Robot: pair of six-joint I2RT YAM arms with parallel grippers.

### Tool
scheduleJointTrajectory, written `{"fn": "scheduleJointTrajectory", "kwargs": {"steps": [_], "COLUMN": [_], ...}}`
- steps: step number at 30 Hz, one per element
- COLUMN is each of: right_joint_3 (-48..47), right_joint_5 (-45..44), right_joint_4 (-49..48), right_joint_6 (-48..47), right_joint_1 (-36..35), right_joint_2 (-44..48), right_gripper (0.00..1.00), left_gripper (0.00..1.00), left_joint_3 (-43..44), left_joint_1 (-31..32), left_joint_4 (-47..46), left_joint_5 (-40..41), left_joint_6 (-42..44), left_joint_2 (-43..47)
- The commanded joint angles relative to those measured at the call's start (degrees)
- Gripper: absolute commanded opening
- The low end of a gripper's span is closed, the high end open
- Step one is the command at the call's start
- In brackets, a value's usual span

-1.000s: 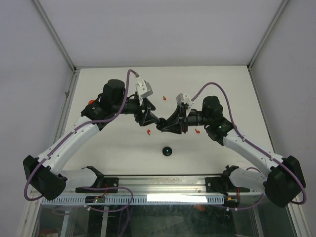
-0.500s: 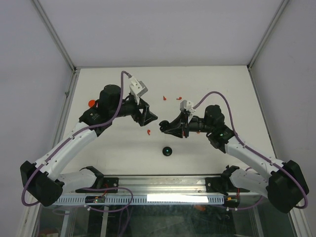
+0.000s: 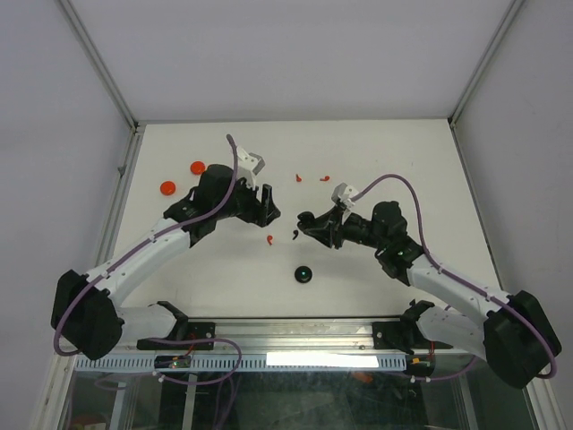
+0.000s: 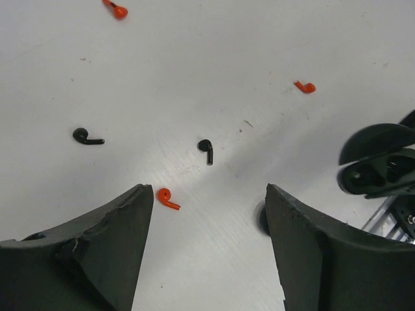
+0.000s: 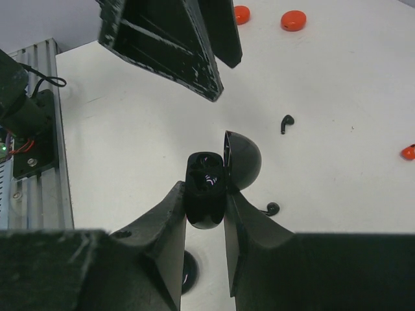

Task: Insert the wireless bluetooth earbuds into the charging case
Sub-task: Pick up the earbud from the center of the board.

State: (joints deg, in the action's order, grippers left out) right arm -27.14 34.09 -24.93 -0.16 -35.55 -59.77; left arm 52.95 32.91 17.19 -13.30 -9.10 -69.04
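My right gripper (image 5: 206, 194) is shut on the black charging case (image 5: 206, 188), whose lid (image 5: 241, 159) stands open; in the top view it (image 3: 306, 222) hangs over the table's middle. My left gripper (image 4: 207, 194) is open and empty, a short way left of the case (image 4: 379, 162). Under it lie a red earbud (image 4: 167, 198) by the left finger and two black earbuds (image 4: 206, 149) (image 4: 85, 137). Further red earbuds (image 4: 305, 87) (image 4: 115, 9) lie beyond. One black earbud (image 5: 271, 208) rests just left and in front of the case.
A black disc (image 3: 304, 273) lies near the front, below both grippers. Two red discs (image 3: 198, 167) (image 3: 166, 187) sit at the far left behind the left arm. Two red earbuds (image 3: 296, 177) (image 3: 324, 177) lie at the back centre.
The left gripper has drawn away from the case, down and to the left, and opened wider. The right gripper has shifted slightly right with the case still in it.
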Motion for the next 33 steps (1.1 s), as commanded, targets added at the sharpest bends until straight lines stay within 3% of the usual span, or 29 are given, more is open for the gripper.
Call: {"fn": "scheduleJointTrajectory", "kwargs": {"steps": [1,4,11,21,33], "right_joint_3": [0.07,0.78,2.46,2.71,2.58], "right_joint_5": [-5.11,-7.13,-9.94,-10.05,-9.85], "right_joint_4": [-3.67,-3.34,-4.49,-4.35,-4.34], "right_joint_6": [-0.71,-0.89,-0.81,-1.15,-1.33], "right_joint_1": [-0.22,-0.24,-0.14,-0.13,-0.15], "right_joint_2": [2.48,3.48,4.84,4.65,3.71], "right_gripper": [0.0,0.0,0.0,0.0,0.0], "left_gripper": [0.7,0.69,0.64,0.52,0.37], "left_joint_3": [2.24,3.51,8.3,16.69,23.54], "left_joint_1": [-0.21,-0.15,-0.57,-4.7,-5.04], "left_joint_4": [-2.84,-2.87,-1.03,2.36,6.46], "left_joint_5": [4.47,5.07,17.61,20.37,19.83], "left_joint_6": [-4.72,-5.25,-7.56,-7.88,-4.21], "left_joint_2": [-5.83,-10.26,-20.13,-32.98,-41.3]}}
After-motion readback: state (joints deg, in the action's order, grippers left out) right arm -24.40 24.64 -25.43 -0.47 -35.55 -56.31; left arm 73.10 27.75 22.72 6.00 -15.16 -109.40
